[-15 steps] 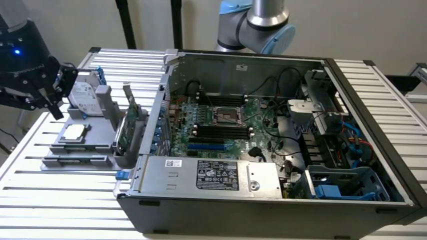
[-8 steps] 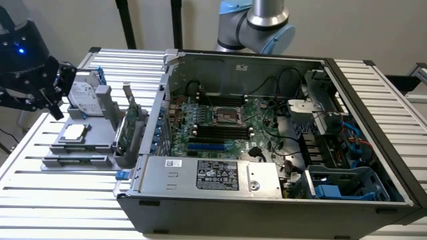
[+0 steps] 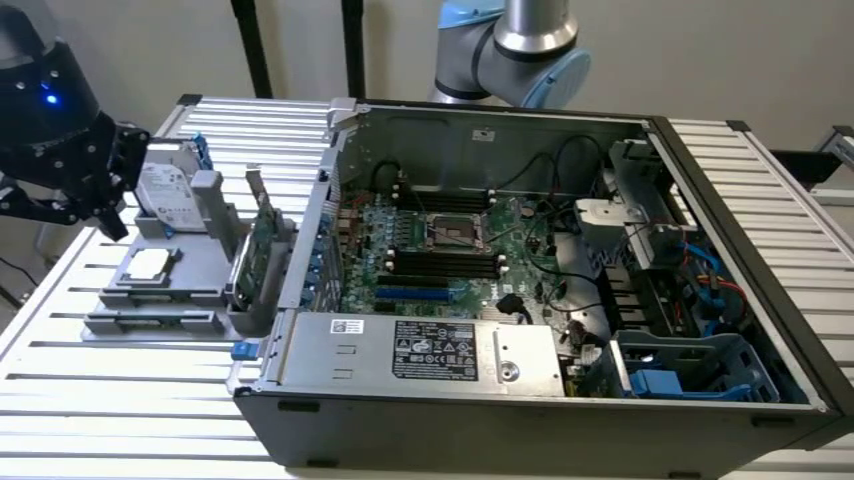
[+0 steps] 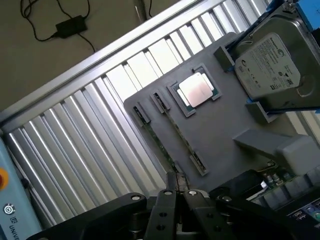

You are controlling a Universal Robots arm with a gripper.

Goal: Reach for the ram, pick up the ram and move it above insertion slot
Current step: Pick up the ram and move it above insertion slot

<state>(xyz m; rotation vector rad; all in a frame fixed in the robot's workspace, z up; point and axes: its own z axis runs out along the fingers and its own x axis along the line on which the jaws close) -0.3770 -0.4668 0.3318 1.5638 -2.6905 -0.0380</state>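
Gripper hangs over the gray holder, near the ram lying ungrasped along its edge; it's pressed shut, with nothing in it.

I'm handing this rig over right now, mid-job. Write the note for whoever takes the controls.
The gripper hangs above the gray fixture, not touching or holding the ram.
The ram sits in its holder on the fixture, beside the processor and the hard drive.
The memory slots are on the motherboard inside the open case, to the exterior view's right of the fixture.
Done: nothing on the ram yet.
Left: grasp, lift, carry above a slot.
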